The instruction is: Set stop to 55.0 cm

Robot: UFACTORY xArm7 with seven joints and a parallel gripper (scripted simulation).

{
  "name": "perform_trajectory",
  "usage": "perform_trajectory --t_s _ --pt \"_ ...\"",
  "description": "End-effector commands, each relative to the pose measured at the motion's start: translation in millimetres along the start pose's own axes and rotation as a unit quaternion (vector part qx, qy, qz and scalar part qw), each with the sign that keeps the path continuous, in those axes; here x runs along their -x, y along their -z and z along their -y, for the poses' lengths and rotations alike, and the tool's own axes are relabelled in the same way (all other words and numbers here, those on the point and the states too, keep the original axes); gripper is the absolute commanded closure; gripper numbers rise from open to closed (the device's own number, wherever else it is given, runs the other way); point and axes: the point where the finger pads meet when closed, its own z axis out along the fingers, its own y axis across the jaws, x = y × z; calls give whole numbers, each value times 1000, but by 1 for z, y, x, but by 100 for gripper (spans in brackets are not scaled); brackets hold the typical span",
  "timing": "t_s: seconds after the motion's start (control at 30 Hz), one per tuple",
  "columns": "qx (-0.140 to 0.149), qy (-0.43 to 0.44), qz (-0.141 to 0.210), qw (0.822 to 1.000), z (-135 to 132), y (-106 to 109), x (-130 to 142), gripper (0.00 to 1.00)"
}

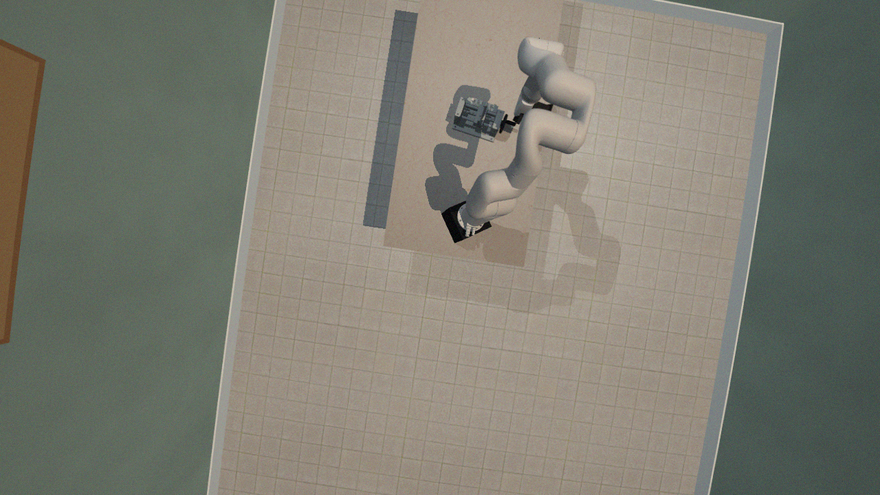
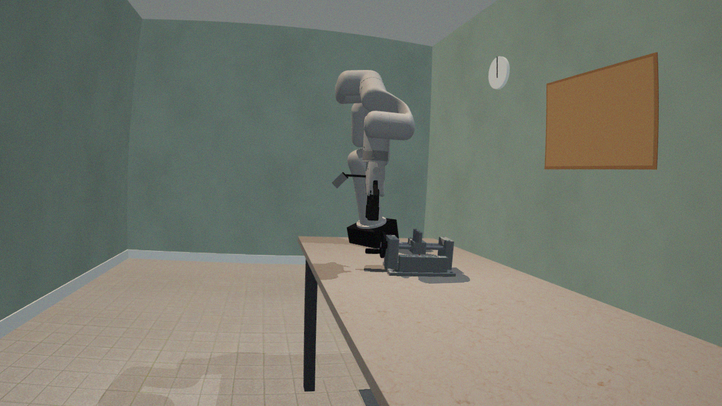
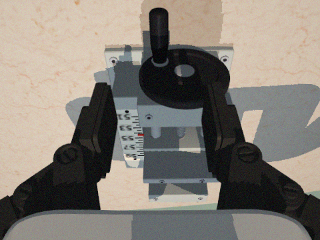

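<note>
Exterior view, left to right: gripper (image 1: 518, 118) (image 2: 372, 217) (image 3: 159, 101) raised, fingers spread, nothing pinched; handwheel (image 1: 503, 123) (image 2: 383, 247) (image 3: 153, 83) lower, just right of it, on the fixture's left end; stop (image 2: 417, 246) farther right. Wrist view: red pointer (image 3: 141, 135) near 55.

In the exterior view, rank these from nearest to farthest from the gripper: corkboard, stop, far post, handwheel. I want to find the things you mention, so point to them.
1. Handwheel (image 1: 503, 124) (image 2: 382, 248) (image 3: 185, 98): just below the gripper (image 1: 518, 118) (image 2: 372, 217) (image 3: 159, 101).
2. Stop (image 2: 417, 246) (image 3: 180, 167): right of the handwheel, mid-fixture.
3. Far post (image 1: 459, 107) (image 2: 446, 252) (image 3: 178, 199): fixture's right end.
4. Corkboard (image 1: 15, 184) (image 2: 601, 115): on the right wall.
</note>
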Motion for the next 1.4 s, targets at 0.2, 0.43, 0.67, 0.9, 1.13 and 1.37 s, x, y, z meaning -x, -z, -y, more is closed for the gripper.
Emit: perform_trajectory --t_s 0.2,0.43,0.67,0.9,1.13,1.37 --pt "-1 -1 0 1000 1 -42 -1 43" --pt "-1 -1 0 1000 1 -42 -1 43" --pt "-1 -1 0 1000 1 -44 -1 43" --pt "-1 -1 0 1000 1 -59 -1 43" --pt "-1 -1 0 1000 1 -76 -1 43" --pt "-1 -1 0 1000 1 -100 -1 43"
